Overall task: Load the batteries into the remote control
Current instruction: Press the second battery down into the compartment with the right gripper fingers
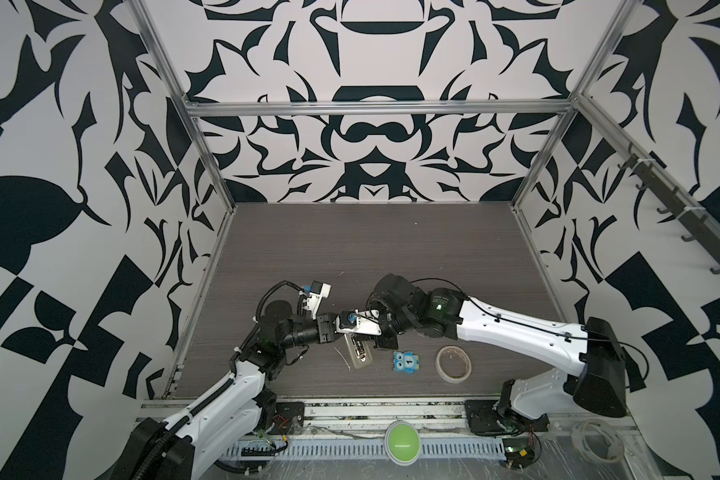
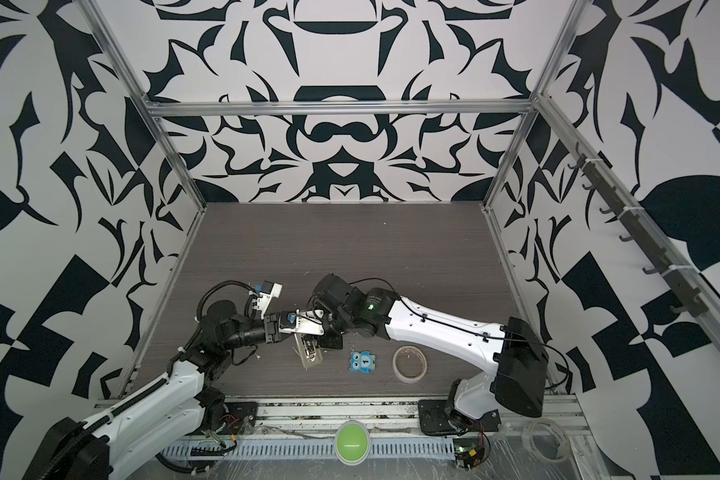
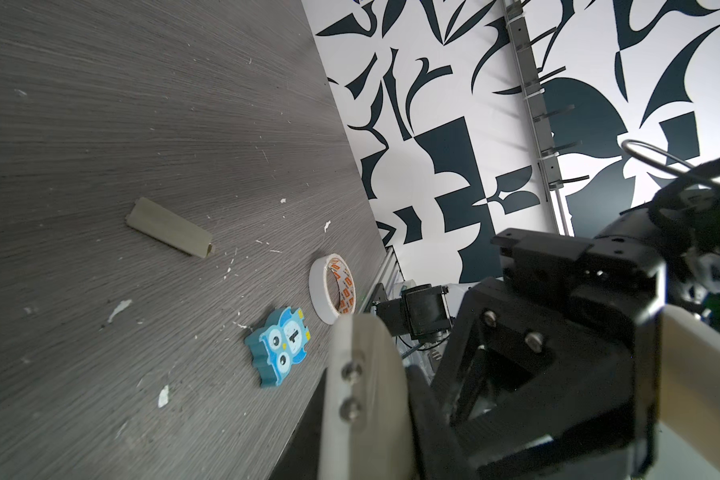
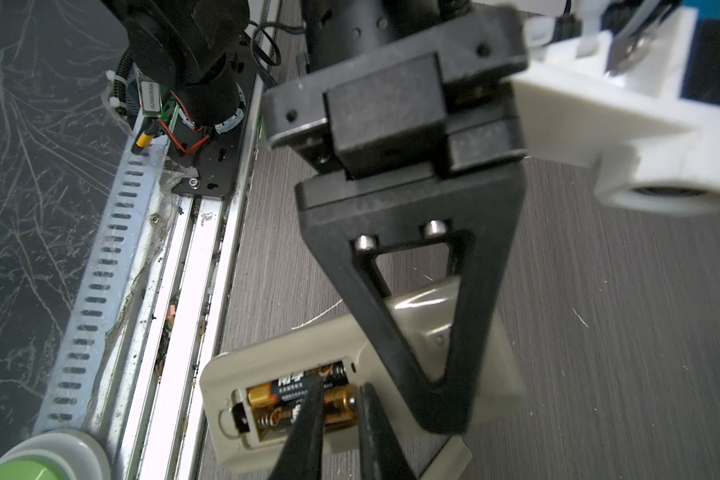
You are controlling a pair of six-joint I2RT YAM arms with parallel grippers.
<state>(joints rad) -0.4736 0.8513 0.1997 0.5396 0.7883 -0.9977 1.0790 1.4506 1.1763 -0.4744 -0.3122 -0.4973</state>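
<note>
The right pincer [image 4: 344, 386] points down into the open battery bay of the remote control [image 4: 267, 357]. Its two dark tips stand close together with a narrow gap between them, and the metal end of one cell shows in that gap. I cannot tell whether the tips actually pinch it.

The batteries [image 4: 267, 392] lie side by side in the bay, black and gold, with a coil spring at the end of the nearer one.

Just beside them is the left pincer [image 4: 437, 411]. It is closed on the remote, and its black triangular tip rests on the remote's pale back next to the bay.

In both top views the two arms meet over the remote [image 1: 360, 355], which is held back-up above the table [image 1: 391, 249] near the middle of the front edge. To its right on the table are the blue owl tile [image 1: 406, 362] and then a roll of tape [image 1: 453, 363], each apart from the others.

The left wrist view shows a pale beige oblong piece [image 3: 169, 228] lying flat on the table, well away from the owl tile. Beyond the table's front rail sits a green dome button [image 1: 402, 440].
</note>
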